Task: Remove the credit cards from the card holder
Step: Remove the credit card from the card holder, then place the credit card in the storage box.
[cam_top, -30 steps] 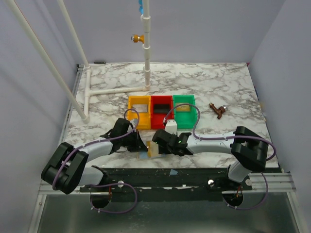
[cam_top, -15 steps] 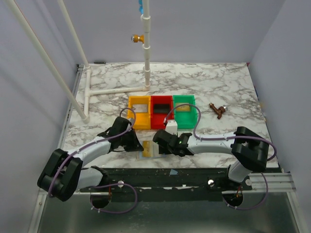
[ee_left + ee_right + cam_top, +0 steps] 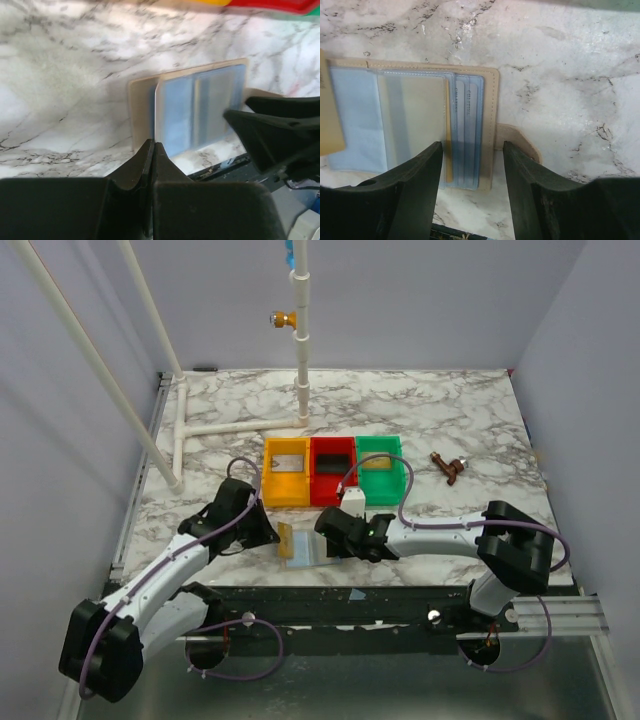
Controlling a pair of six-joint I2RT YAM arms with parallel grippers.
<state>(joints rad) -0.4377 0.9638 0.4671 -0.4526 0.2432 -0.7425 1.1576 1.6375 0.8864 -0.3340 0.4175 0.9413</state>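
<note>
The card holder [image 3: 308, 546] lies open near the table's front edge, grey-blue lining up [image 3: 410, 120] [image 3: 200, 105]. A tan card [image 3: 285, 538] stands at its left end [image 3: 327, 110]. A tan-yellow card edge [image 3: 448, 145] shows in a pocket. My left gripper [image 3: 266, 531] is shut, tips [image 3: 153, 146] at the holder's left edge; the tan card is held edge-on between them. My right gripper [image 3: 335, 540] is open, straddling the holder's right end [image 3: 472, 167]. A grey card [image 3: 290, 462] lies in the yellow tray, a black card [image 3: 333, 466] in the red tray.
Yellow [image 3: 270, 485], red [image 3: 332, 495] and green [image 3: 400, 475] trays stand in a row behind the holder; the green one holds something small. A white block [image 3: 352, 502] is part of the right gripper. A brown object [image 3: 449, 468] lies right. White pipes [image 3: 240, 427] stand behind.
The tan card has been drawn left out of the open holder. My left gripper has drawn back to the left. The right gripper has stayed in place.
</note>
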